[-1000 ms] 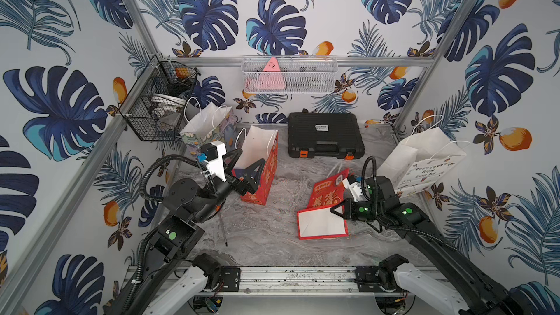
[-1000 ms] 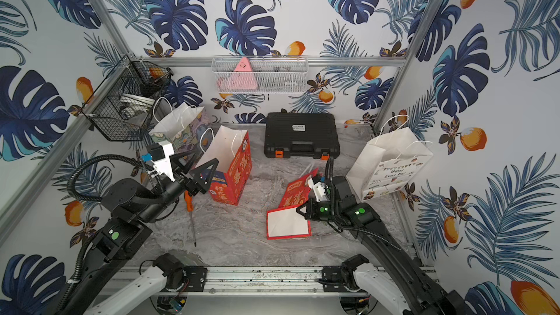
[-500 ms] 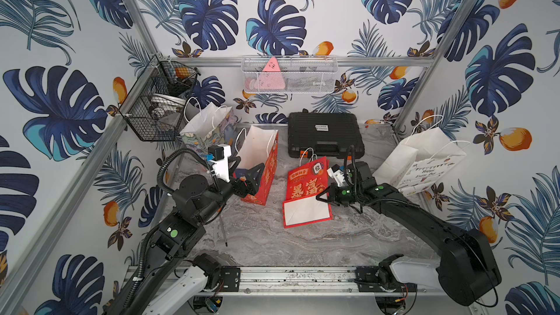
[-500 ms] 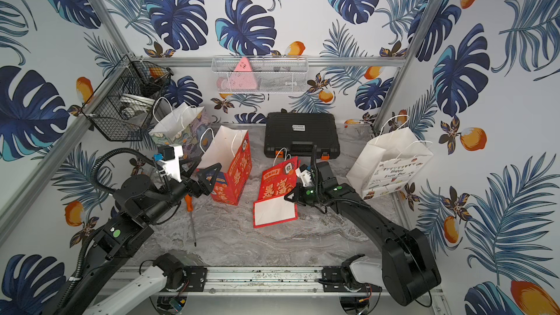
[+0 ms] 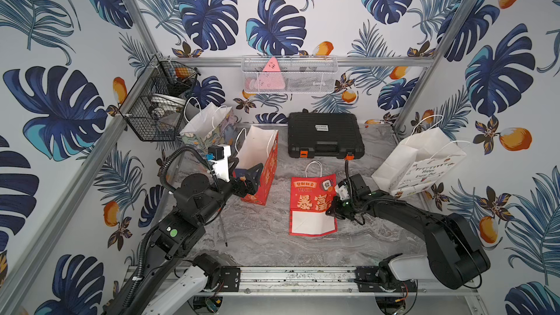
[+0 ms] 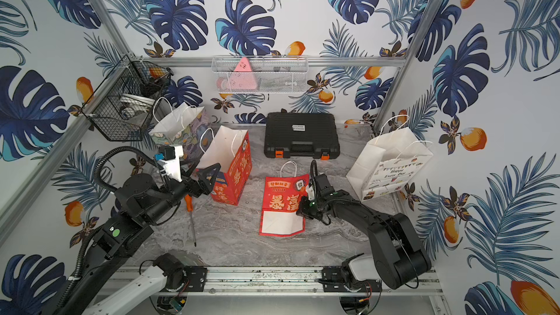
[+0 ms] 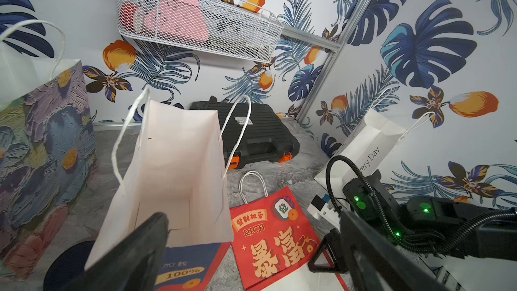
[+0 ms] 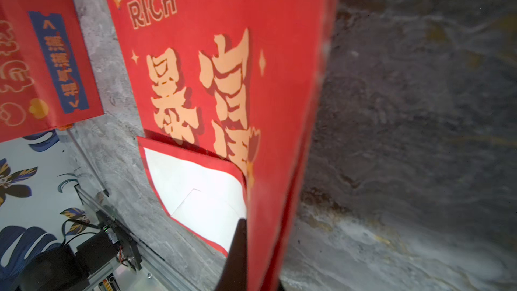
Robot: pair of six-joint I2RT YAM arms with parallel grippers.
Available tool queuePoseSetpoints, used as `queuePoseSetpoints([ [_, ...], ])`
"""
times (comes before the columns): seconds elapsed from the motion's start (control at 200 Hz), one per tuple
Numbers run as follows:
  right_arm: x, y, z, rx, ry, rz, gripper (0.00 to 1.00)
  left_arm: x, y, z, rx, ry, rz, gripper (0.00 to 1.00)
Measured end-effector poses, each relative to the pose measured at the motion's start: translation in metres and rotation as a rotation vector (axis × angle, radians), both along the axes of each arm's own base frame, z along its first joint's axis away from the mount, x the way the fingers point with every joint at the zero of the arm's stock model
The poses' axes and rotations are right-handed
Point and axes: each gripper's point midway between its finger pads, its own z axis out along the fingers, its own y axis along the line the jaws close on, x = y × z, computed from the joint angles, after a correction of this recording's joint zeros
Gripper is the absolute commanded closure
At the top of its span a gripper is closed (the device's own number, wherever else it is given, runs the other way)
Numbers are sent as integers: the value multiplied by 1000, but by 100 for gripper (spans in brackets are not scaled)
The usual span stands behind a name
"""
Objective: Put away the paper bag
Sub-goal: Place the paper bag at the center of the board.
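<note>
Red paper bag [image 5: 312, 204], folded flat, at the middle of the desk [image 5: 272, 246]; pinched along its right edge by right claw [image 5: 331, 209], jaws pressed together on the paper. Edge grip judged to keep the sheet stiff for sliding into upright red bag [image 5: 260, 162], open-topped, to the left and farther back. Left claw [image 5: 247, 177] spread wide just beside that bag, likely for steadying. Empty white interior [image 7: 173, 163] shown best by left wrist view; curl of the white bottom flap [image 8: 201, 191] only by right wrist view.
</note>
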Motion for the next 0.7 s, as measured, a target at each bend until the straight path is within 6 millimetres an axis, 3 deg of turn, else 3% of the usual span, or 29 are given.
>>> queuePoseSetpoints([
  [0.26, 11, -5, -12, -58, 4, -16, 88, 0, 3, 0, 5, 5, 14, 1],
  [0.361, 17, -6, -12, -78, -11, -18, 82, 0, 4, 0, 9, 7, 20, 1],
  [0.471, 25, -10, -13, -113, -33, -23, 56, 0, 6, -2, 15, 13, 31, 1],
  [0.701, 37, -25, -5, -210, -98, -46, 23, 0, 23, 6, 25, 7, 116, 1],
])
